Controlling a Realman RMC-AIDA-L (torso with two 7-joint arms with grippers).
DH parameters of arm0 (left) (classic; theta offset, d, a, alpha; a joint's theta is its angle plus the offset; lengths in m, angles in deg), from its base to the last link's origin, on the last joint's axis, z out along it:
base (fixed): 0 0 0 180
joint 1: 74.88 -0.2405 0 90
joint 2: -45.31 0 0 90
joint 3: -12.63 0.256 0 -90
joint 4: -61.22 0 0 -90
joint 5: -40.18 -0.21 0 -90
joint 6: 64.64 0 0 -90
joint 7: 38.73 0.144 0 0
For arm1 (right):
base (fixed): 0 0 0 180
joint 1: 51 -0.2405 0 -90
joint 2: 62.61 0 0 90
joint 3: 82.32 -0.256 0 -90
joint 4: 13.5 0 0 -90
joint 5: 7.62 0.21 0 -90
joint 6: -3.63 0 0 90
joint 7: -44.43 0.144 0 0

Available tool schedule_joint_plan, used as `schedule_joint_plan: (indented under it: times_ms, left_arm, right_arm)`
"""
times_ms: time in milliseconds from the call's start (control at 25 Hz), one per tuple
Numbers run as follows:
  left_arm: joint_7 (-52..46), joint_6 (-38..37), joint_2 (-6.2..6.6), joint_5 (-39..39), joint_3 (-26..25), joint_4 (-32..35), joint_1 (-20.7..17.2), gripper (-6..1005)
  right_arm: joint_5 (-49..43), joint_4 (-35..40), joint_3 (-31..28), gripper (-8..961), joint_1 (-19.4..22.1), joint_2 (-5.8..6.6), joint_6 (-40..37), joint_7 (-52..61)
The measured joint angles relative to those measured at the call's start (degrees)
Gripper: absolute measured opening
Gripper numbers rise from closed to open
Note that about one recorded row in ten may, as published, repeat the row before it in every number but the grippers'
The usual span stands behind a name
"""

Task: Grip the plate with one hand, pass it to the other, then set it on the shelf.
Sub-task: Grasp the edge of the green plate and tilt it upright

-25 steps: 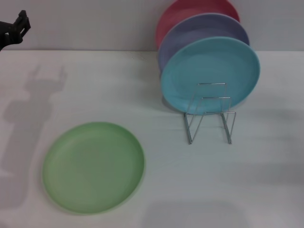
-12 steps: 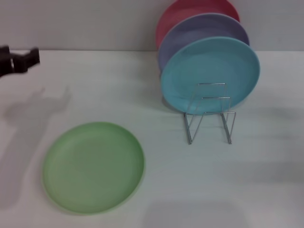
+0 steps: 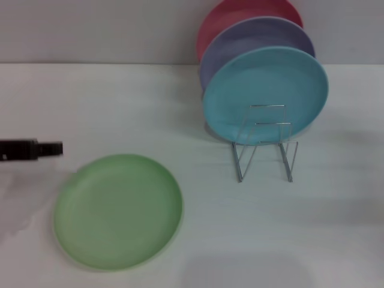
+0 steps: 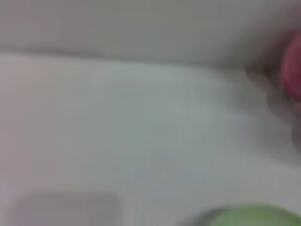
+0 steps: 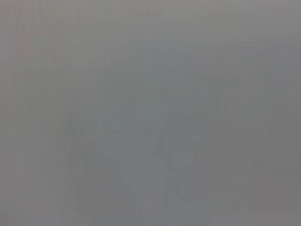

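Observation:
The light green plate point(image 3: 117, 210) lies flat on the white table at the front left. A slice of it also shows in the left wrist view point(image 4: 254, 217). My left gripper point(image 3: 43, 149) is a black bar coming in from the left edge, low over the table, just left of and behind the plate's rim and apart from it. The silver wire rack point(image 3: 264, 144) stands to the right of the plate, its front loops bare. The right gripper is out of view; the right wrist view shows only flat grey.
A turquoise plate point(image 3: 265, 93), a lavender plate point(image 3: 255, 37) and a pink-red plate point(image 3: 237, 18) stand upright in the back of the rack. The pink-red plate point(image 4: 292, 66) also shows in the left wrist view. The white table point(image 3: 120, 102) ends at a grey wall behind.
My left gripper has come down from the far left corner towards the front, ending low beside the green plate's rim. The plates and rack have not moved.

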Motion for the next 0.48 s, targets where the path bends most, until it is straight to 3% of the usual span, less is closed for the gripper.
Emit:
schedule_joint_plan:
  times_ms: [200, 480]
  left_arm:
    - [-1.6, 5.1, -0.05, -0.8, -0.2, 3.2, 1.5, 692]
    - [-3.7, 6.8, -0.08, -4.7, 0.1, 7.1, 3.5, 692]
  right_arm:
    - [0.0, 0.0, -0.1, 607, -0.4, 0.51, 0.0, 0.0]
    - [0.0, 0.2, 0.0, 607, -0.7, 1.03, 0.1, 0.0]
